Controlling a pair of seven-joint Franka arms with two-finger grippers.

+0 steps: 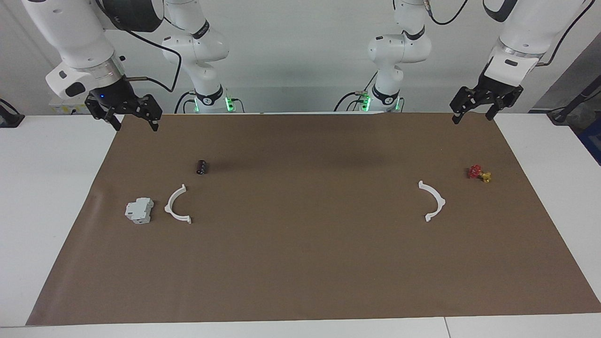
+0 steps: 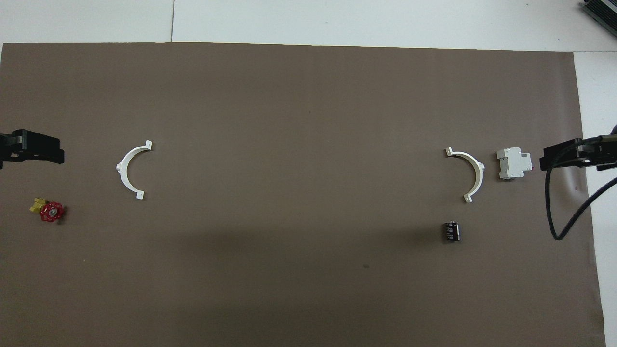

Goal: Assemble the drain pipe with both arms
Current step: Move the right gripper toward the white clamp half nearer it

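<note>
The drain pipe lies as two separate white half-rings flat on the brown mat [image 1: 300,263]. One half [image 1: 168,206] [image 2: 478,171] lies toward the right arm's end, the other half [image 1: 442,202] [image 2: 121,168] toward the left arm's end, far apart. Their open sides face each other. My right gripper [image 1: 136,126] hangs open and empty in the air over the mat's edge at its own end. My left gripper [image 1: 473,118] hangs open and empty over the mat's edge at the other end. Neither touches a half-ring.
A grey-white boxy block [image 1: 139,210] [image 2: 513,164] stands beside the half at the right arm's end. A small black cylinder [image 1: 202,167] [image 2: 451,231] lies nearer to the robots than that half. A red and yellow valve piece [image 1: 479,172] [image 2: 50,211] lies near the other half.
</note>
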